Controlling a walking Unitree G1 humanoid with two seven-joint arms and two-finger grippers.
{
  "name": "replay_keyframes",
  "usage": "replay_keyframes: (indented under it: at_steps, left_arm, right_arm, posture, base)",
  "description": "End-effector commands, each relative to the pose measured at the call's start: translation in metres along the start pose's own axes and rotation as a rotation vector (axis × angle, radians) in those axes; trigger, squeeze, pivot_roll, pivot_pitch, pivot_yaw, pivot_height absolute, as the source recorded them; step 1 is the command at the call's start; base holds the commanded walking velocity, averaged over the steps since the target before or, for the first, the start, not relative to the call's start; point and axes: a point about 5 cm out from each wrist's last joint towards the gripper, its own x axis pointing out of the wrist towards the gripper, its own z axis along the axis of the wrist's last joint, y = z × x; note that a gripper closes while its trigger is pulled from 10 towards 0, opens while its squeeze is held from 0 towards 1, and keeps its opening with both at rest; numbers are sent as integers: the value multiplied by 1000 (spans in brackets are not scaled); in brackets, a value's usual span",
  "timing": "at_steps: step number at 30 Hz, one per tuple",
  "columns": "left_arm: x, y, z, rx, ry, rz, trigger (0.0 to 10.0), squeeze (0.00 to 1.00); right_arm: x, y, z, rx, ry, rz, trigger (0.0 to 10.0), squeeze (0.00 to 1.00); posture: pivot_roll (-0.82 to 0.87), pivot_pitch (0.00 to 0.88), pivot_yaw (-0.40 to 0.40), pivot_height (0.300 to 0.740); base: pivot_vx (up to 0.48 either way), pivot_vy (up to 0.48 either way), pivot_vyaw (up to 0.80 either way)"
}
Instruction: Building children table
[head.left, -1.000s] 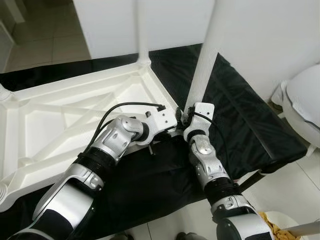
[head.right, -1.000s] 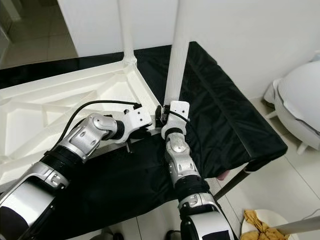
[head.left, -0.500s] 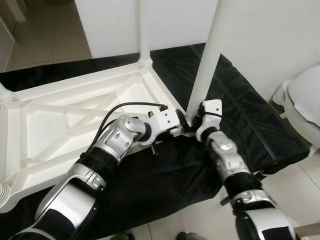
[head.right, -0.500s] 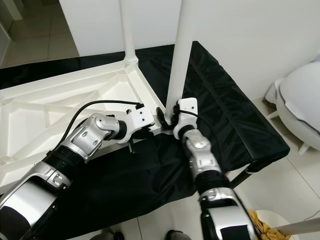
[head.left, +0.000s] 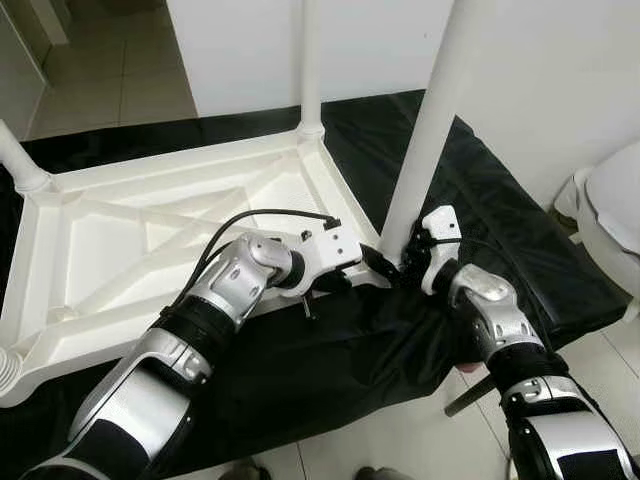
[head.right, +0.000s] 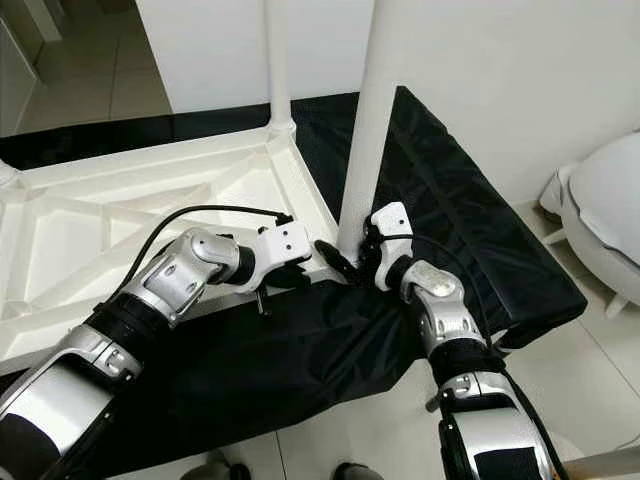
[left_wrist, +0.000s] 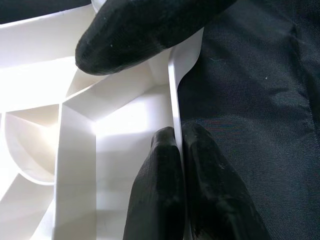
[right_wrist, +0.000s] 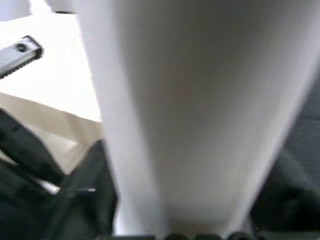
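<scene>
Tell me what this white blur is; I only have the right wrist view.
Observer: It is a white table leg, standing up. Your right gripper holds it near its base.
Operator: Where does the base sit?
Observer: At the near right corner of the upturned tabletop, which lies on a black cloth.
Operator: And the left arm?
Observer: The left gripper pinches the tabletop's rim, close beside that corner.

White plastic table top (head.left: 150, 230) upside down on black cloth, white legs (head.left: 432, 130) upright at corners.
</scene>
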Motion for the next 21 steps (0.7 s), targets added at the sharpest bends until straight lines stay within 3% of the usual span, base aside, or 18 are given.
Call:
replay_keyframes:
  at_steps: [1, 11, 16, 19, 21]
  left_arm:
    - [-7, 5, -4, 23, 23, 22, 10000, 0]
    - [-8, 6, -3, 22, 22, 24, 10000, 0]
    - [-9, 6, -4, 19, 22, 26, 10000, 0]
    - [-9, 7, -4, 14, 21, 30, 10000, 0]
    - [-9, 7, -4, 13, 21, 30, 10000, 0]
  right_arm:
    - [-15, -12, -13, 34, 67, -53, 0, 0]
    - [-20, -19, -16, 114, 55, -70, 0, 0]
    - [-21, -20, -20, 156, 65, -138, 0, 0]
    - [-15, -18, -26, 202, 67, -280, 0, 0]
    - [-13, -17, -27, 214, 65, -311, 0, 0]
  posture:
    - [-57, 43, 35, 740]
    - [-60, 52, 40, 740]
    - [-59, 63, 38, 740]
    - [-60, 66, 37, 740]
    - [-60, 66, 37, 740]
  base:
    - [0, 0, 0]
    - [0, 0, 0]
    - [0, 0, 0]
    - [0, 0, 0]
    - [0, 0, 0]
